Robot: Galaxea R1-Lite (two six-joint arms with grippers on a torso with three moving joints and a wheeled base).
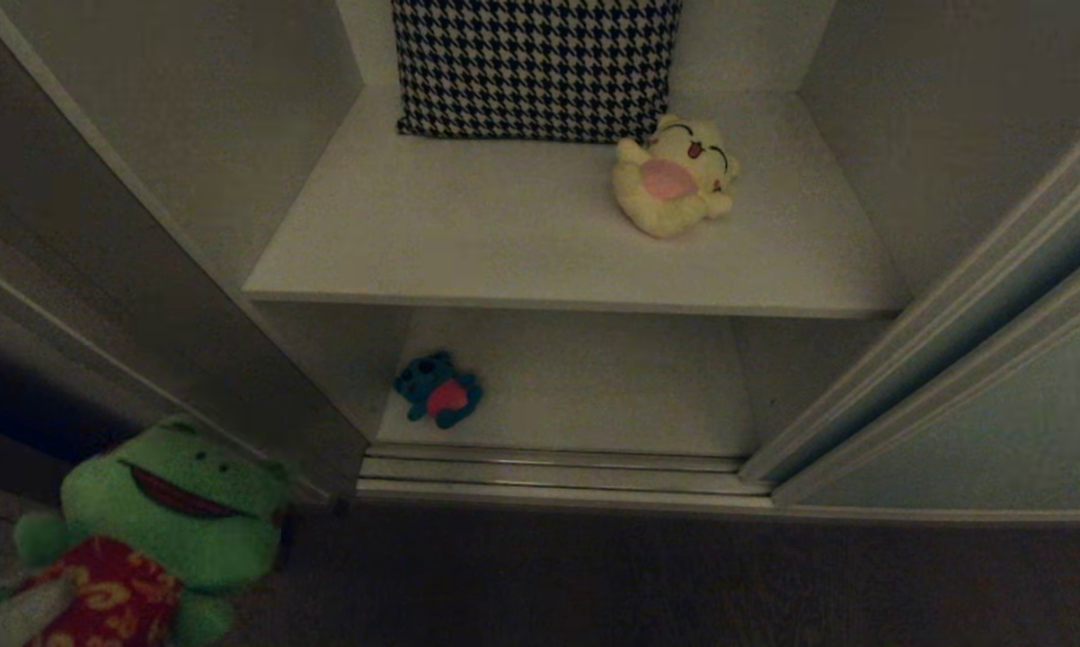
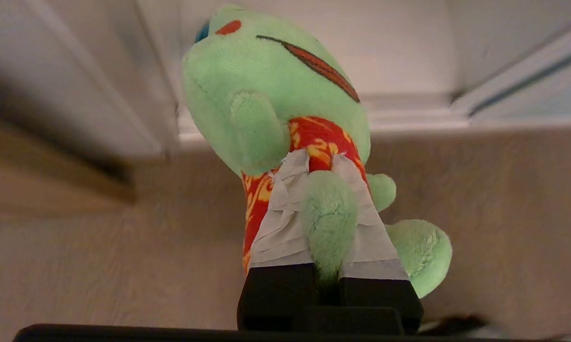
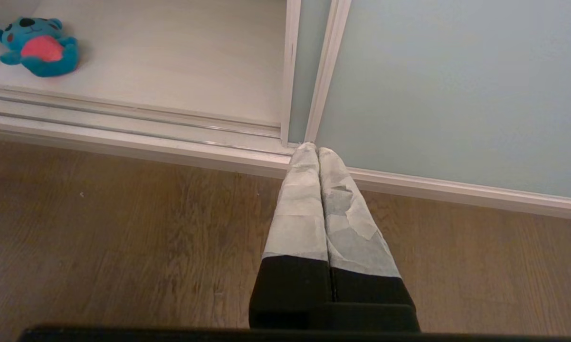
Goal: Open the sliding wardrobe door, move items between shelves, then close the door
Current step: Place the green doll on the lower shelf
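The sliding wardrobe door (image 1: 998,431) stands slid to the right, leaving the shelves bare. A yellow plush with a pink belly (image 1: 675,175) lies on the upper shelf (image 1: 468,234). On the lower shelf (image 1: 612,386), near its left front corner, lies a blue plush (image 1: 438,389), which the right wrist view shows too (image 3: 36,45). The green frog (image 1: 172,512) hangs outside the wardrobe at the lower left. My left gripper (image 2: 319,159) is shut on one limb of the frog (image 2: 266,85), above the floor. My right gripper (image 3: 312,148) is shut and empty, low by the door's bottom edge (image 3: 456,85).
A black-and-white houndstooth cushion (image 1: 535,63) leans at the back of the upper shelf. Silver floor rails (image 1: 549,472) run along the wardrobe's front. A pale frame (image 1: 100,270) borders the opening on the left. Wooden floor (image 3: 124,228) lies in front.
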